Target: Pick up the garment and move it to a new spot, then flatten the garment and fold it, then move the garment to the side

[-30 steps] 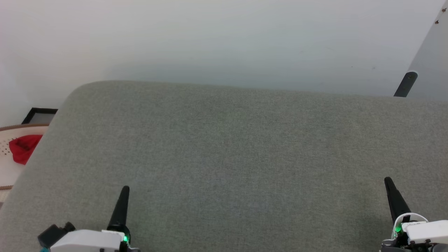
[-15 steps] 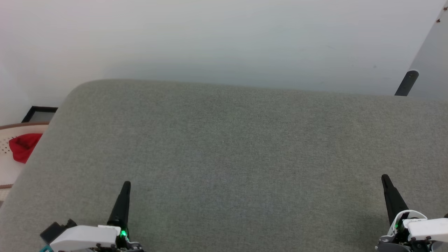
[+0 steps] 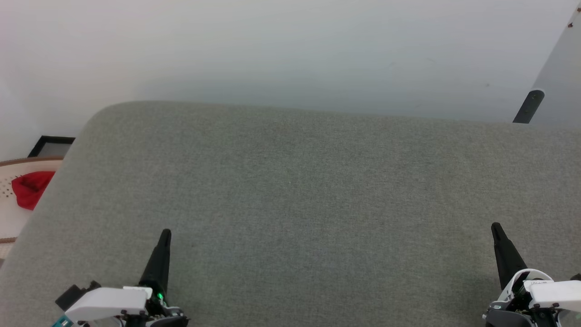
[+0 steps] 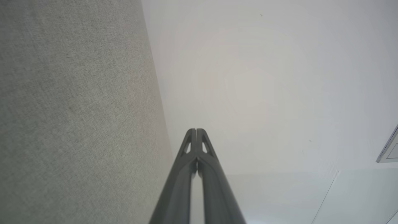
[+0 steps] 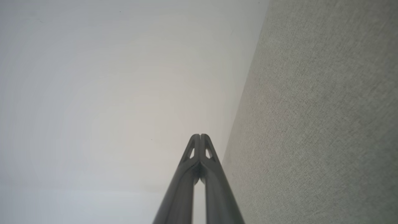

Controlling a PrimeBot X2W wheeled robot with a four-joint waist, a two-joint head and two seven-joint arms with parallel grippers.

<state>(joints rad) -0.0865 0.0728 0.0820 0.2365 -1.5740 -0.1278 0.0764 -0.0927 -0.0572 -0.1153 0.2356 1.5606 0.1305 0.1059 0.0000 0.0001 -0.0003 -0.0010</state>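
Hovering over the grey cushion [image 3: 290, 195], my left pincer [image 3: 165, 233] and right pincer [image 3: 495, 226] were closed and empty, likely parked before starting. The garment [image 3: 29, 194] lay bunched in a pale basket [image 3: 10, 218], far left.

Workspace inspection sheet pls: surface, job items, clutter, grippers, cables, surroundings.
Surface: grey fabric surface, rounded far-left corner.
Job's things: garment, red and bunched, on a pale perforated container past the surface's left edge; not on the surface.
Clutter: nothing seen.
Grippers: left gripper and right gripper both shut, holding nothing, over the near edge of the surface.
Cables: nothing seen.
Surroundings: pale plain backdrop; dark frame far left; dark post upper right.
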